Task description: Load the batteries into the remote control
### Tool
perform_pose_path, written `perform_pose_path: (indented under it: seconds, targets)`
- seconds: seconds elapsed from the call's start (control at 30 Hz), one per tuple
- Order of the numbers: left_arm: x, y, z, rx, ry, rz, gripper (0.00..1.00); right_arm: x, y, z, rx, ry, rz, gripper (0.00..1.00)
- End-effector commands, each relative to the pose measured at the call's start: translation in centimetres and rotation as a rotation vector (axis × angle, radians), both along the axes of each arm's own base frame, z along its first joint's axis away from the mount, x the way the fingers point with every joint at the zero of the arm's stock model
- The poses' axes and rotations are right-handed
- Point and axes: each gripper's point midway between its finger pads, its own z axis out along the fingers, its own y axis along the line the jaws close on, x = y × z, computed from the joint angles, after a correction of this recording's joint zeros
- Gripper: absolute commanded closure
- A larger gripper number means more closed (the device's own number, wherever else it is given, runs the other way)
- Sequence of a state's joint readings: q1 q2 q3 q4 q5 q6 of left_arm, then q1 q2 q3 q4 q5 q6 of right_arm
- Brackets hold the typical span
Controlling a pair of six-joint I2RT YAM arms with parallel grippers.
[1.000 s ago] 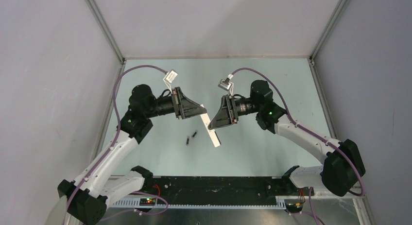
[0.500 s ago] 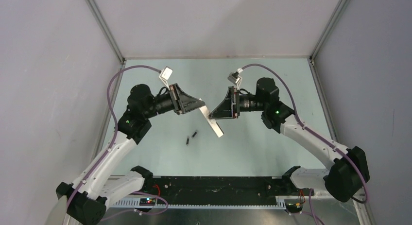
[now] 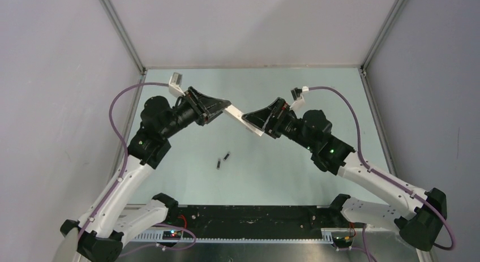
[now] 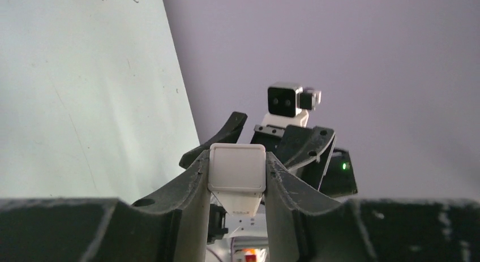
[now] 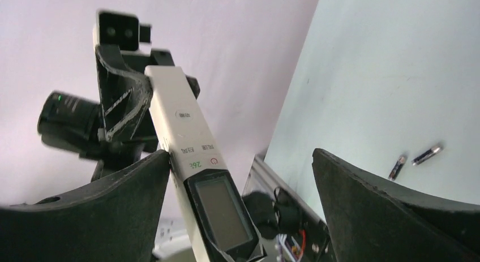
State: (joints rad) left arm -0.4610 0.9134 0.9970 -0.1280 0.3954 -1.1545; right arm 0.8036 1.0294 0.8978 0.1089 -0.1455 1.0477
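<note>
Remote (image 3: 235, 113) aloft — batteries (image 3: 222, 160) on the table (image 3: 294, 171)
Left gripper (image 3: 222, 107) clamps its end; right gripper (image 3: 253, 119) straddles it, fingers apart — best to close squarely on the body.

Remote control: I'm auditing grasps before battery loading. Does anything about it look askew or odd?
Slightly. The remote control hangs tilted in mid-air, clamped at one end by the left tool. The right tool is open, with the screen end close by one finger. Both batteries lie on the table.

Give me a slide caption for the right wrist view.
Left fingers hold the remote control aloft, its screen end between the open right fingers; two batteries lie on the table.
</note>
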Motion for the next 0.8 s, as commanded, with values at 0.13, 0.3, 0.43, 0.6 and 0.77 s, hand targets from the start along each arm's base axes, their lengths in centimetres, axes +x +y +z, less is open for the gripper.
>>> perform_pose_path:
  seconds: [0.13, 0.3, 0.43, 0.6, 0.77]
  targets:
    - [0.1, 1.0, 2.1, -0.198, 0.144, 0.096, 1.0, 2.9, -1.9, 3.7, 0.185, -0.028, -0.334, 0.01]
    - [0.3, 1.7, 1.4, -0.251, 0.201, 0.147, 1.0, 2.8, -1.9, 4.9, 0.264, -0.027, -0.406, 0.01]
    - [0.4, 2.3, 1.2, -0.3, 0.239, 0.192, 1.0, 2.9, -2.1, 4.8, 0.268, -0.03, -0.482, 0.03]
    - [0.5, 2.8, 0.7, -0.326, 0.274, 0.242, 1.0, 2.6, -2.1, 4.8, 0.249, -0.057, -0.525, 0.03]
    - [1.0, 3.8, 0.4, -0.335, 0.279, 0.31, 1.0, 2.5, -2.2, 4.1, 0.206, -0.054, -0.561, 0.05]
